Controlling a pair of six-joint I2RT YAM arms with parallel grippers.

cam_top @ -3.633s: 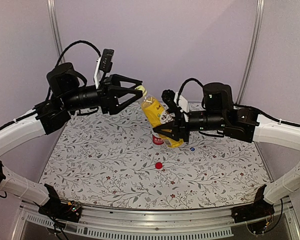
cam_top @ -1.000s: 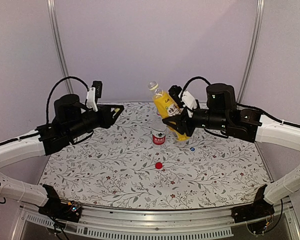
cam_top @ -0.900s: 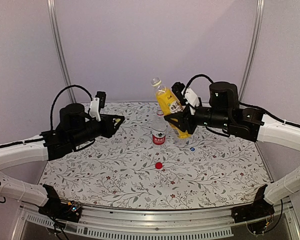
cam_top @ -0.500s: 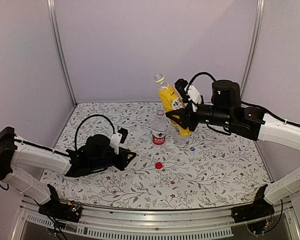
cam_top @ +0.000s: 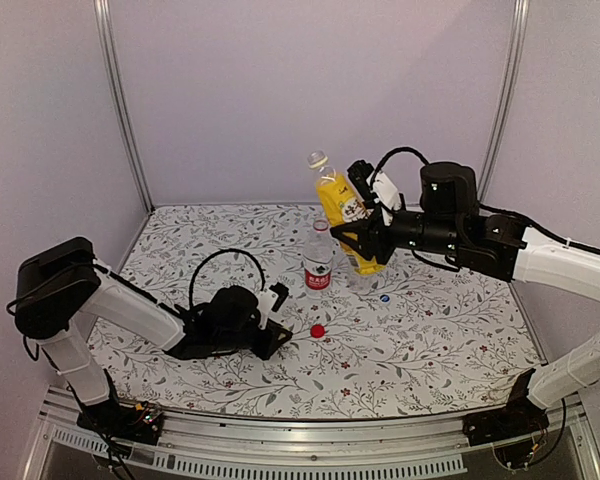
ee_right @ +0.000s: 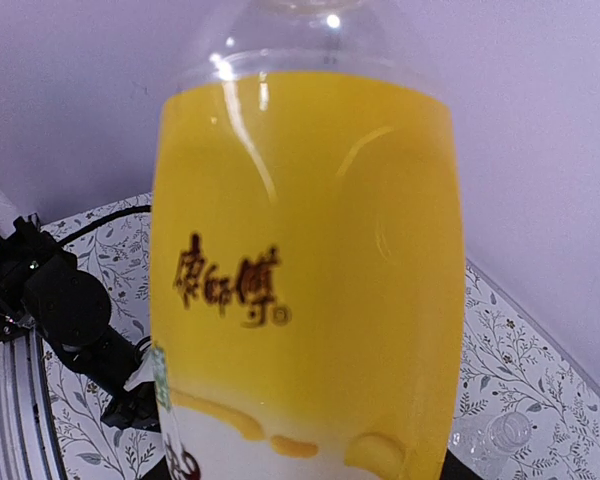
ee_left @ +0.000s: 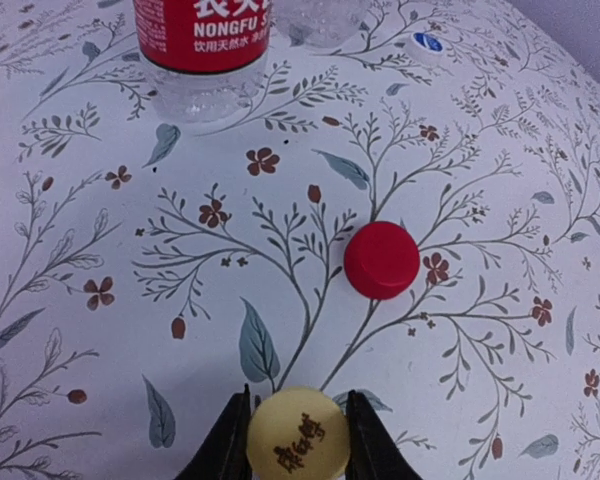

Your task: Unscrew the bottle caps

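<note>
The left jaws, low over the surface, are clenched on the yellow cap, which lies flat between them, with the red cap just ahead-right and open room to their left, while the right jaws grip the uncapped yellow bottle aloft, neck up, well apart.

The whole table is overlooked from high behind its near edge. The red cap, centre there, is viewed closely downward by the left wrist. The right wrist view, seemingly level, is filled by the yellow bottle.
</note>
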